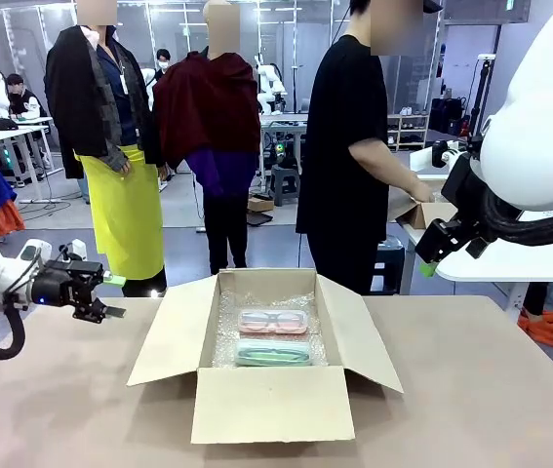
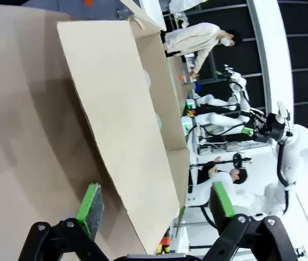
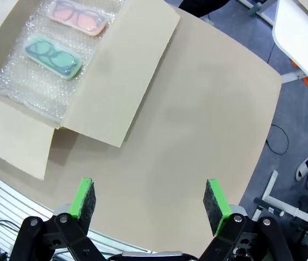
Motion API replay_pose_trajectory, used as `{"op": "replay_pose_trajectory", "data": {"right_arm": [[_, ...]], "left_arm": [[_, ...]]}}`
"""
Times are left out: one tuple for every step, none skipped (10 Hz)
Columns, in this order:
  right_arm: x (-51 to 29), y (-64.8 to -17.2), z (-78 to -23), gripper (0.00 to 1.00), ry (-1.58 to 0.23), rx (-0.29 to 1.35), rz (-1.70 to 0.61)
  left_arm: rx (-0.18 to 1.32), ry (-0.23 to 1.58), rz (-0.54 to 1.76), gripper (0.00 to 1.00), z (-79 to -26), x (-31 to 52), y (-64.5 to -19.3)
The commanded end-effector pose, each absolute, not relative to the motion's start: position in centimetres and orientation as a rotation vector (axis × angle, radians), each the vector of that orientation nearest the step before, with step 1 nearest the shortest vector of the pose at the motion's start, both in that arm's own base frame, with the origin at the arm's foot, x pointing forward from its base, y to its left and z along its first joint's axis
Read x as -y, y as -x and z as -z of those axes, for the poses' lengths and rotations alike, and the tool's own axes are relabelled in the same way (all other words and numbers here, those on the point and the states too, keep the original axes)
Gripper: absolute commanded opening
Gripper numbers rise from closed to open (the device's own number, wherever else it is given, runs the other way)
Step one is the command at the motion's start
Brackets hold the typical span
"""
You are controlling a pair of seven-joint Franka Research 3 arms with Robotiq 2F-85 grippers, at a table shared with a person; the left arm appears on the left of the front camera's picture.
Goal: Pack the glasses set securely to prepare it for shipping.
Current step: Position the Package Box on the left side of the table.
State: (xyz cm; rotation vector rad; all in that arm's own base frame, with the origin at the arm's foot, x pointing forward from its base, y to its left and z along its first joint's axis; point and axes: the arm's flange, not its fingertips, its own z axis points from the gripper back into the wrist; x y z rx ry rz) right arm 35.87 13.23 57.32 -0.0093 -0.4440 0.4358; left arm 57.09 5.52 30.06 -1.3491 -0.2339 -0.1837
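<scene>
Stowed: pale pink translucent-lidded glasses case [image 1: 272, 320] and mint green glasses case [image 1: 273, 352] side by side on bubble wrap [image 1: 225, 341] inside open brown cardboard box [image 1: 271, 400] on desk [image 1: 471, 390] | left fingers [image 2: 91, 204] spread, empty, beside left flap [image 1: 174, 336] | right fingers [image 3: 86, 198] spread, empty, raised over the desk | next, likely: fold flaps shut.

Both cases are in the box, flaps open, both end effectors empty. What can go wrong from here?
1. The pink case and green case lie loose on the bubble wrap with nothing over them. Closed like this, they may slide and knock together.
2. The left end effector is open beside the left flap. A push there could shove the box across the table instead of folding the flap.
</scene>
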Motion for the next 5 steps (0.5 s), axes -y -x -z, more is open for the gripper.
{"op": "replay_pose_trajectory", "data": {"right_arm": [[-13.2,-36.0,-57.5,1.0,0.014,0.456,-0.446],[-13.2,-36.0,-57.5,1.0,0.014,0.456,-0.446],[-13.2,-36.0,-57.5,1.0,0.014,0.456,-0.446],[-13.2,-36.0,-57.5,1.0,0.014,0.456,-0.446],[-13.2,-36.0,-57.5,1.0,0.014,0.456,-0.446]], "left_arm": [[0.207,1.42,0.201,1.0,-28.6,-5.7,-58.6],[0.201,1.442,0.19,1.0,-27.8,-5.2,-58.8],[0.215,1.422,0.176,1.0,-27.1,-5.0,-59.0],[0.24,1.416,0.158,1.0,-26.6,-4.6,-59.1],[0.255,1.398,0.141,1.0,-25.8,-3.6,-59.0]]}}
